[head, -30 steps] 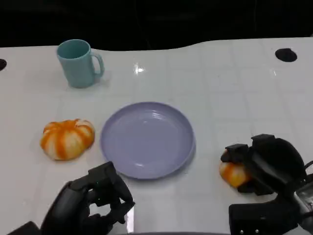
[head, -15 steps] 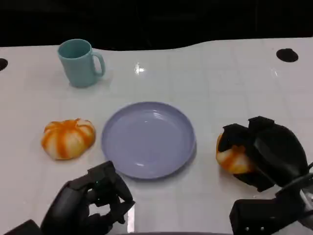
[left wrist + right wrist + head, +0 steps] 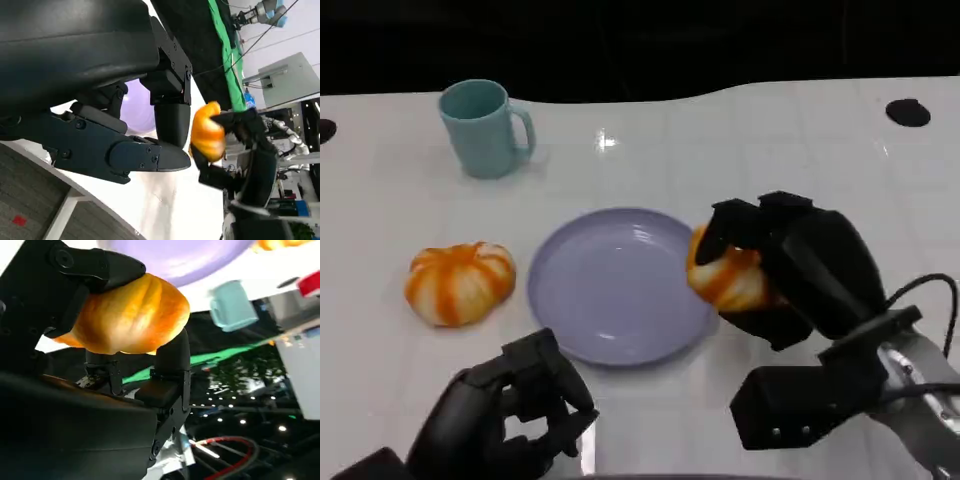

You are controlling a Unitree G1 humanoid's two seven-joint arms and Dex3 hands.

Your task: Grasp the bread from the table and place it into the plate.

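Observation:
My right hand [image 3: 790,268] grips an orange-and-white bread roll [image 3: 725,277] and holds it above the right rim of the lilac plate [image 3: 610,290]. The right wrist view shows the roll [image 3: 127,315] pinched between black fingers, with the plate [image 3: 180,255] just beyond. In the left wrist view the roll [image 3: 206,132] hangs in the right hand [image 3: 250,155] past the plate [image 3: 137,102]. A second striped roll [image 3: 458,282] lies on the table left of the plate. My left hand [image 3: 510,415] sits low near the front edge with fingers curled in, holding nothing.
A teal mug [image 3: 482,127] stands at the back left of the white table [image 3: 770,150]. A black round hole [image 3: 906,112] marks the far right of the tabletop. Beyond the back edge everything is dark.
My right hand has lifted the roll off the table at the right and carried it left and up to the plate's right rim. The left hand has stayed put.

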